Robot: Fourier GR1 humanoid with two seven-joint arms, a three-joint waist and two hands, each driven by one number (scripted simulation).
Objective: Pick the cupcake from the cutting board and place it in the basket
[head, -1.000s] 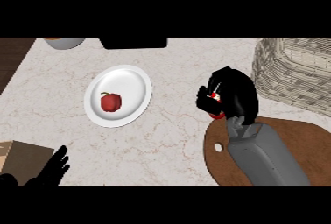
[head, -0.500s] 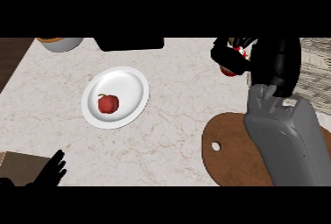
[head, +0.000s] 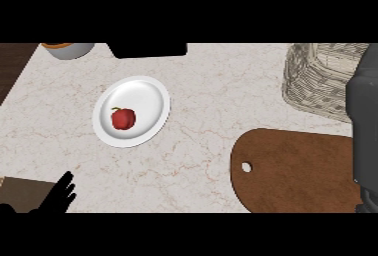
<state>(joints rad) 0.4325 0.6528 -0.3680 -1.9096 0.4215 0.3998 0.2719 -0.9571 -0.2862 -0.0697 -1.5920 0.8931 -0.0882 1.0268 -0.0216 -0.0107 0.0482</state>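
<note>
One hand shows: the left hand (head: 56,197), low at the view's left edge, resting with its fingers straight, slightly spread and pointing up, touching nothing. Just beside it to the left, a dark brown block (head: 21,192) is cut off by the lower edge. Up and to the right of the hand, on the marble counter (head: 199,145), lies one white plate (head: 145,96) with one red bell pepper (head: 122,118) on its lower half. Farther right is one brown cutting board (head: 295,175), its top bare where it shows and its right side covered by the grey right forearm (head: 364,125), which runs up the right edge. Above the board stands one wicker basket (head: 317,80), its right part hidden behind that forearm. The right hand is out of view, so its fingers cannot be told. The cupcake is not visible; where it is cannot be told. At the top edge, one grey bowl (head: 68,50) and one black object (head: 148,49) are cut off.
</note>
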